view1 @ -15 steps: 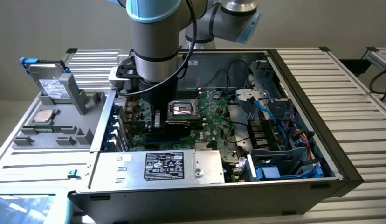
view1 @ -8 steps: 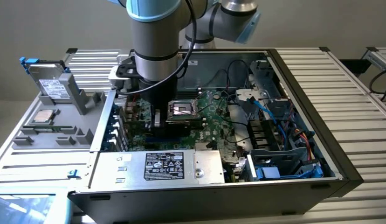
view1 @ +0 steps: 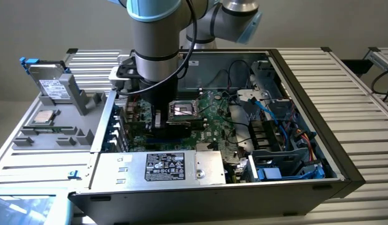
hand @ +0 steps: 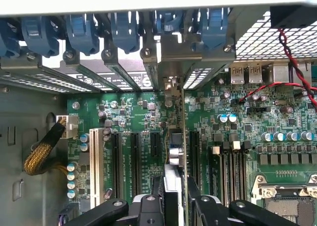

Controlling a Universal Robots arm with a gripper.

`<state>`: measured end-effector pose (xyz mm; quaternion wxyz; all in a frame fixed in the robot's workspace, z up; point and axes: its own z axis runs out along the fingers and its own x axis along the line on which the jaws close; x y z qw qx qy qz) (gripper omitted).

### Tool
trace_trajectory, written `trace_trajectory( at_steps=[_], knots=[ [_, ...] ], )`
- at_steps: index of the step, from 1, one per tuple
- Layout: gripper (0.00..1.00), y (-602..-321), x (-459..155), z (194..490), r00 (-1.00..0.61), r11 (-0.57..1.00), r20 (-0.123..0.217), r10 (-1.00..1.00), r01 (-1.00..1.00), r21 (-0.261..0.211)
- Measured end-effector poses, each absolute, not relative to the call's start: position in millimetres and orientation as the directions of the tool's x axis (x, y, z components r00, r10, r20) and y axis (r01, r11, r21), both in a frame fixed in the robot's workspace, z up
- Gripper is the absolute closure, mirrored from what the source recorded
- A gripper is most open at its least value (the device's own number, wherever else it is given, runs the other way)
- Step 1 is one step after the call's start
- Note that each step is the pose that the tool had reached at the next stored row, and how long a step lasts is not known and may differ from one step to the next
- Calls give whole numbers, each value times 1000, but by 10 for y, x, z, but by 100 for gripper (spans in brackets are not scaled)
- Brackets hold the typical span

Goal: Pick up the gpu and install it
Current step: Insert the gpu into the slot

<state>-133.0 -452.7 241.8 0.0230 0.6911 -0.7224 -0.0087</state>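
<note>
Hand (hand: pixel 174 191) clamped on gpu (hand: pixel 174 154), edge-on over motherboard (hand: pixel 129 118); card faces hidden.

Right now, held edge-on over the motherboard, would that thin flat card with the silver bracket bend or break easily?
Probably stiff: the gpu card stands straight in the gripper, no sag. Likely fragile if knocked, being so thin. Clamped on both faces, it probably won't slip.

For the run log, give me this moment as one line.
arm: down inside open computer case | gripper: shut on gpu | gpu: edge-on over motherboard expansion slots | seated: cannot tell
</note>
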Motion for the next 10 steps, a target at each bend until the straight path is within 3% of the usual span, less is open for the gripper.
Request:
trace_trajectory(
  at_steps=[10],
  knots=[
    [71, -4526, -1331, 2399, -44, 45, 22, -999, -998, 44]
  ],
)
